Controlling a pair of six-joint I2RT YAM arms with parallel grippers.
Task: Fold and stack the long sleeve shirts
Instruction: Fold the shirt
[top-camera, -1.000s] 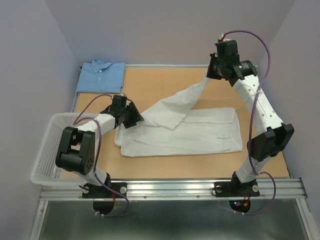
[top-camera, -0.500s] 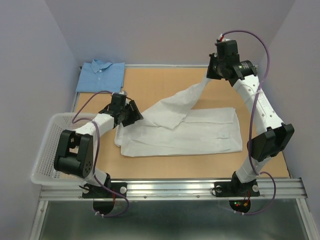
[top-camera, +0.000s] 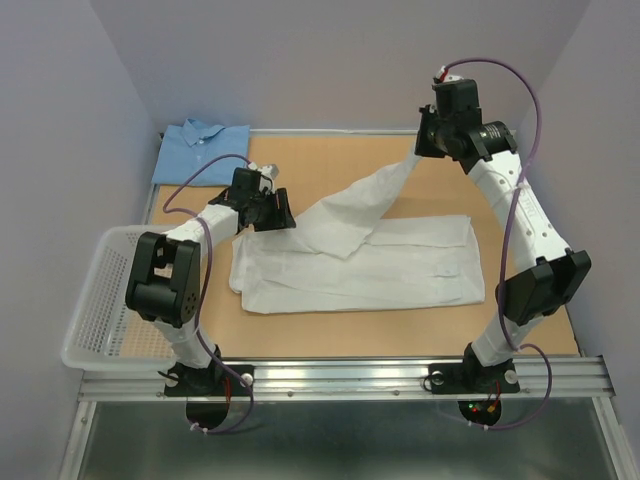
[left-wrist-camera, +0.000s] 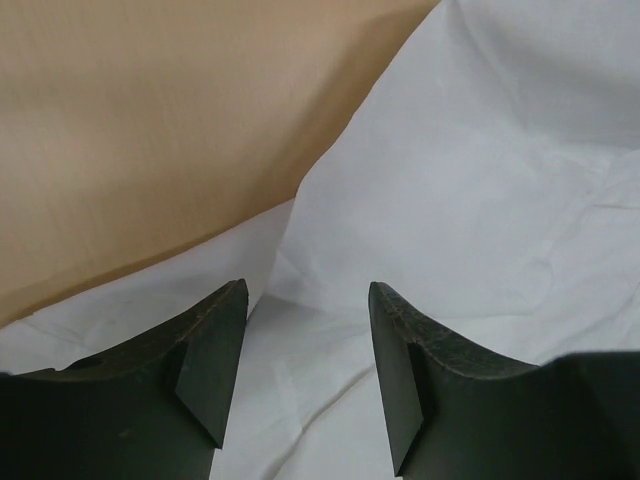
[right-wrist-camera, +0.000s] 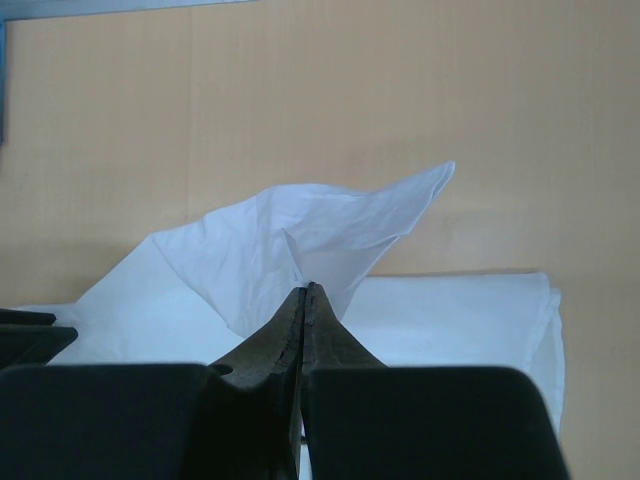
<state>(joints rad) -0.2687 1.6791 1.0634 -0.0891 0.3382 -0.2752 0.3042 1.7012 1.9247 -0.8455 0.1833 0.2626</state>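
Observation:
The white long sleeve shirt (top-camera: 390, 270) lies flat across the middle of the table, folded into a long band. One sleeve (top-camera: 365, 200) rises from it toward the back right, and my right gripper (top-camera: 425, 150) is shut on its end. In the right wrist view the gripper (right-wrist-camera: 306, 288) pinches the cloth (right-wrist-camera: 300, 225) between closed fingertips. My left gripper (top-camera: 283, 215) hovers open at the shirt's left end, by the foot of the raised sleeve. Its fingers (left-wrist-camera: 225, 340) stand apart over the white cloth (left-wrist-camera: 480, 200), holding nothing. The light blue shirt (top-camera: 203, 150) lies folded at the back left corner.
A white mesh basket (top-camera: 95, 300) hangs off the table's left edge beside the left arm. Bare wooden tabletop (top-camera: 330, 160) shows behind the white shirt and along the front (top-camera: 400, 330). Purple walls close in at the back and sides.
My left gripper has moved back and slightly right, from the shirt's left edge toward the foot of the raised sleeve. The right gripper and the sleeve have stayed put.

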